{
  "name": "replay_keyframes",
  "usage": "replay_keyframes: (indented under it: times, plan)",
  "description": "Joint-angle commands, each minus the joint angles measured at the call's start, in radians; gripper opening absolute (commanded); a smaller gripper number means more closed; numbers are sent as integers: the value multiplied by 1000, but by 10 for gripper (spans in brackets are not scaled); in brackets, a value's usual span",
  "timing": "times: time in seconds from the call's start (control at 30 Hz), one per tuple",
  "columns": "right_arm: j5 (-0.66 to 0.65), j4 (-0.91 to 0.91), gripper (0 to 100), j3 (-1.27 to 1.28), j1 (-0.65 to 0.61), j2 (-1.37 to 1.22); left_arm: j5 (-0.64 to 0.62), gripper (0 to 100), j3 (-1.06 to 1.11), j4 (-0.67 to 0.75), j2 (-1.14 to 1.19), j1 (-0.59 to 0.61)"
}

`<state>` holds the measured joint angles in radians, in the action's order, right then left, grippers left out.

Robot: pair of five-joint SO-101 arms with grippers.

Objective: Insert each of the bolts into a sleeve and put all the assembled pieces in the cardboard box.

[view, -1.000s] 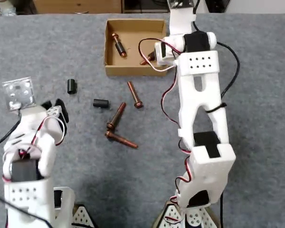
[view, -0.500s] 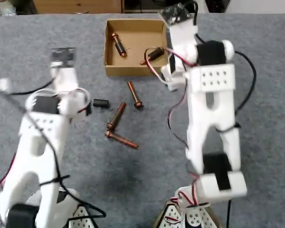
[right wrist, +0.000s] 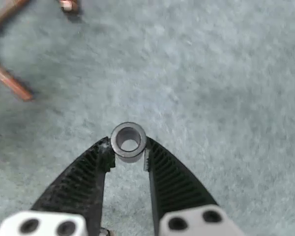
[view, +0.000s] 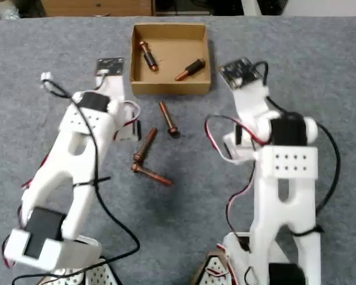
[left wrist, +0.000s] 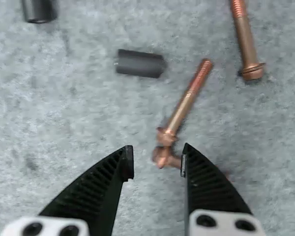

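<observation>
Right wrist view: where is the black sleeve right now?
The sleeve sits between the right gripper's fingertips, touched on both sides, its open end facing the camera, over the grey mat with copper bolts farther off.

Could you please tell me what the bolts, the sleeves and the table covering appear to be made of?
The bolts look like copper-coloured metal, with a reddish sheen, cut threads and flanged heads; they may only be plated. The sleeve is a matte dark-grey tube, plastic or blackened metal; I cannot tell which. The table covering looks like grey felt or short-pile carpet, with a fuzzy, mottled surface.
</observation>
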<state>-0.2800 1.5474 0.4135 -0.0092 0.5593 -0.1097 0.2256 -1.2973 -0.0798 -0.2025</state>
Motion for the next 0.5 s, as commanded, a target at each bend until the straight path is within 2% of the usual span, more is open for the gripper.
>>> replay_keyframes:
  times: [0.0,0.17,0.27,0.4,0.47]
  plan:
    - [-8,-92,2,114,67,74,-48,171,-157,-41,70,-80]
    - [-8,-150,2,205,111,105,-124,171,-284,-71,239,-160]
    - [-8,-149,2,217,127,101,-249,171,-379,-81,340,-163]
    - [-8,-149,2,222,145,101,-382,171,-522,-201,458,-163]
    - [-8,-149,2,222,148,101,-453,171,-598,-218,501,-158]
